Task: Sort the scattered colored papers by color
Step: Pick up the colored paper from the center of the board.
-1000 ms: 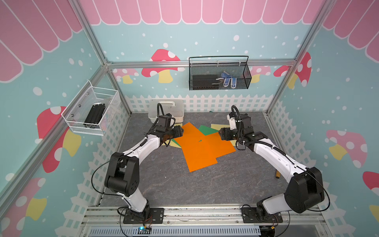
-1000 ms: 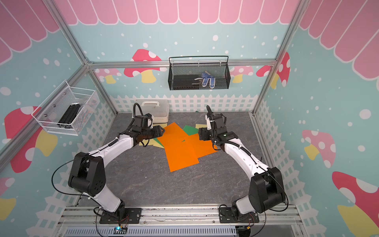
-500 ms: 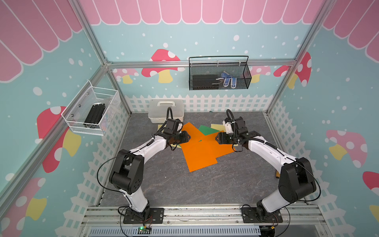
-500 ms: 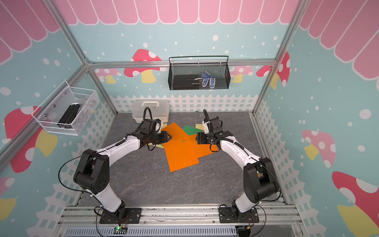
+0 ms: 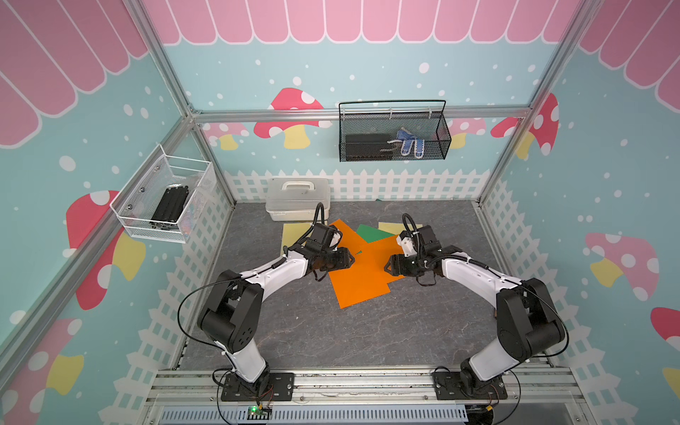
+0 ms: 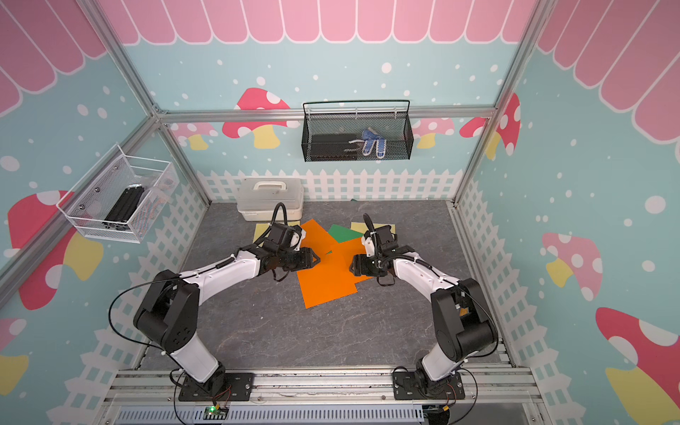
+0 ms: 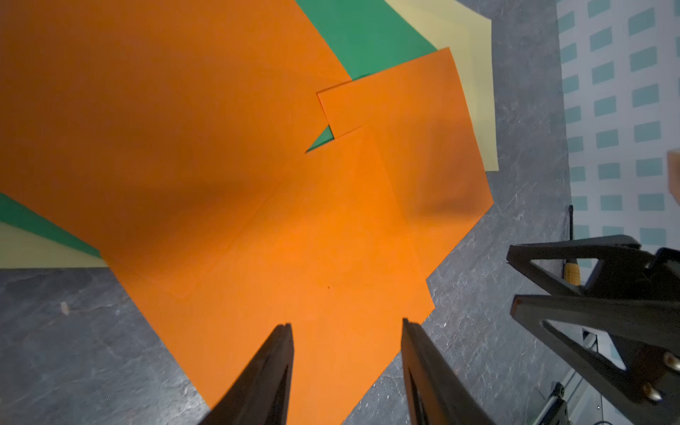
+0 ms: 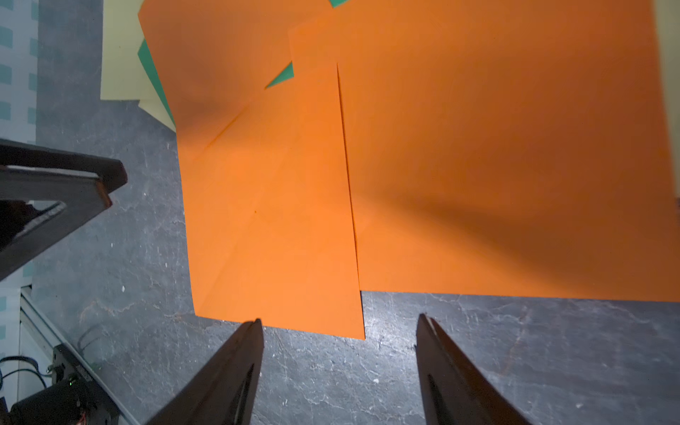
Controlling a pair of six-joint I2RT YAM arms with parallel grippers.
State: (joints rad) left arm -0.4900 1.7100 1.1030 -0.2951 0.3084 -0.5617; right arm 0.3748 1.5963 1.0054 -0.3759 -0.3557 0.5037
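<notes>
Left gripper (image 7: 346, 325): my fingers stand apart and empty, low over the top orange sheet (image 5: 358, 283), near its edge.
Right gripper (image 8: 338, 318): fingers apart, holding nothing, just off that sheet's edge above the grey mat (image 8: 515, 360).
Papers: the orange ones overlap mid-mat; a green sheet (image 5: 371, 232) and a pale yellow sheet (image 5: 388, 226) peek out behind them.
Step, my guess: lift one orange sheet clear.
Advice: pin the neighbours with one hand and pinch a free corner low — thin paper slides.

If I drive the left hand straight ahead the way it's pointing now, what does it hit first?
Most likely the front orange sheet: the left hand is open and aimed down onto it. The right hand sits off to one side of that line. Height above the paper is unclear.
</notes>
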